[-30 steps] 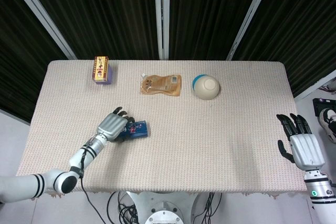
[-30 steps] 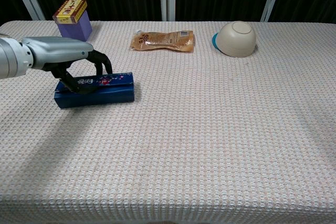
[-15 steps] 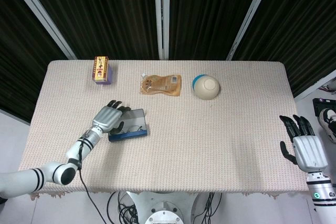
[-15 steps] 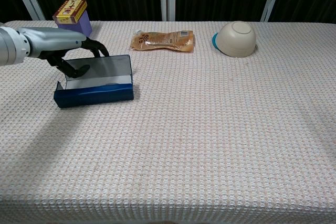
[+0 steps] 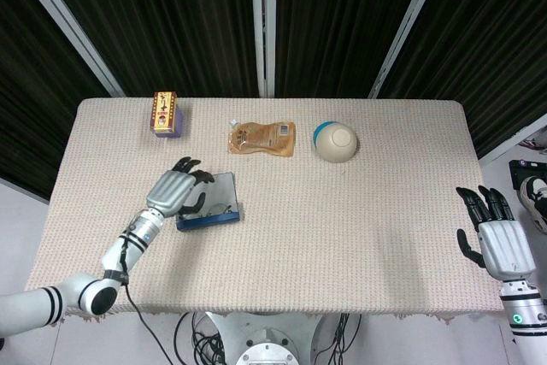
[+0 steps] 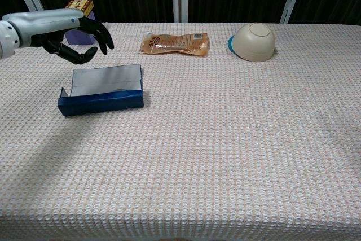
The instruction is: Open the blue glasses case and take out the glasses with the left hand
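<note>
The blue glasses case (image 6: 101, 95) is sitting open on the worktop (image 6: 237, 150), lid lying nearly flat at the back, w/ the robot's left hand (image 6: 76, 32) hovering above and just behind its left end, holding nothing, fingers loosely curled and apart. In the head view the glasses (image 5: 224, 206) are showing only as a faint wire shape inside the case; in the chest view the front wall is hiding them.

Judging by that thin outline, the glasses are looking light, stiff at the frame but fragile at the arms and lenses, and probably slick. The best hold is likely a gentle pinch on the frame's bridge or top rim, not the lenses. The case is also looking light, so it may be sliding or tipping if fingers drag against its wall; reaching in from above seems safer than from the side.

Well right of the case, at the worktop's right edge, the right hand (image 5: 498, 244) is idling, fingers spread, empty. Behind the case: a purple-and-yellow box (image 5: 165, 114) to the left, a brown pouch (image 5: 261, 138) just right, and an upturned bowl (image 5: 335, 142) further right.
</note>
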`<control>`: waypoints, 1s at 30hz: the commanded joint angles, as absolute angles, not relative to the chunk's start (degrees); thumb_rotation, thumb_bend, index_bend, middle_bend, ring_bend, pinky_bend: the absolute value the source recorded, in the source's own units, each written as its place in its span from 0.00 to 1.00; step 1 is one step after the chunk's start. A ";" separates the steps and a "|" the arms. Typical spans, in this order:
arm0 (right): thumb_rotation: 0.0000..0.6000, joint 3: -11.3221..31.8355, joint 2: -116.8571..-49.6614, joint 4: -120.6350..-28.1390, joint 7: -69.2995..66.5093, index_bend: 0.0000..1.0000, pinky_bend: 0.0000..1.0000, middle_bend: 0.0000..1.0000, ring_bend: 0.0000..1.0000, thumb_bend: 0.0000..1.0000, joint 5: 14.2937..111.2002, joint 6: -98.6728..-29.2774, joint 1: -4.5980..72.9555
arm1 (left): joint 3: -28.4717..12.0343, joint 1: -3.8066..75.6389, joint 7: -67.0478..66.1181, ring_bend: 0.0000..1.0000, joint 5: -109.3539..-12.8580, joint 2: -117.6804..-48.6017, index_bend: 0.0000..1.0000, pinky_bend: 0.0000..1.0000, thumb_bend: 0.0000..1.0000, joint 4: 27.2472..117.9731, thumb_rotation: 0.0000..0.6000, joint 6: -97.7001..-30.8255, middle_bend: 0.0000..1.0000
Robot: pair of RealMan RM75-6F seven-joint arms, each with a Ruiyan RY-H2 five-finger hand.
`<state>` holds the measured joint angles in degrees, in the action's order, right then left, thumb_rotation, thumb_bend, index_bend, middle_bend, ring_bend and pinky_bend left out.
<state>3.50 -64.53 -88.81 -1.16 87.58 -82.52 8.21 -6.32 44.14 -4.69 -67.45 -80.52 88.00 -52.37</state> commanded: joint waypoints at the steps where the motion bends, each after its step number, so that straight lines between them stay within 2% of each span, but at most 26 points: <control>1: 1.00 3.51 -64.47 -88.78 -1.22 0.00 0.00 0.13 0.00 0.45 87.58 -82.46 8.25 | -5.14 44.04 -4.72 0.07 -69.42 -81.04 0.30 0.00 0.57 89.79 0.80 -51.16 0.32; 15: 1.00 3.45 -64.64 -88.13 -1.96 0.00 0.00 0.13 0.00 0.45 87.37 -82.04 8.30 | -3.94 45.36 -9.33 0.07 -65.74 -81.96 0.30 0.00 0.57 91.28 0.79 -46.35 0.32; 21: 1.00 3.41 -64.77 -88.21 -1.82 0.00 0.00 0.13 0.00 0.45 87.64 -81.97 8.45 | -2.91 45.62 -7.40 0.07 -67.90 -80.01 0.30 0.00 0.57 95.06 0.79 -43.91 0.34; 27: 1.00 3.34 -64.71 -88.41 -1.63 0.00 0.00 0.13 0.00 0.45 87.77 -82.00 8.45 | -1.20 44.38 -8.23 0.11 -70.08 -76.88 0.30 0.00 0.57 99.34 0.80 -45.24 0.38; 28: 1.00 3.37 -64.69 -88.43 -1.65 0.00 0.00 0.13 0.00 0.45 87.84 -82.07 8.47 | -0.84 44.08 -8.55 0.12 -70.05 -76.13 0.30 0.00 0.57 100.11 0.81 -45.47 0.39; 30: 1.00 3.40 -64.69 -88.44 -1.69 0.00 0.00 0.14 0.00 0.45 87.96 -82.23 8.47 | -0.45 43.44 -9.27 0.13 -70.04 -75.23 0.30 0.00 0.58 100.88 0.90 -46.48 0.40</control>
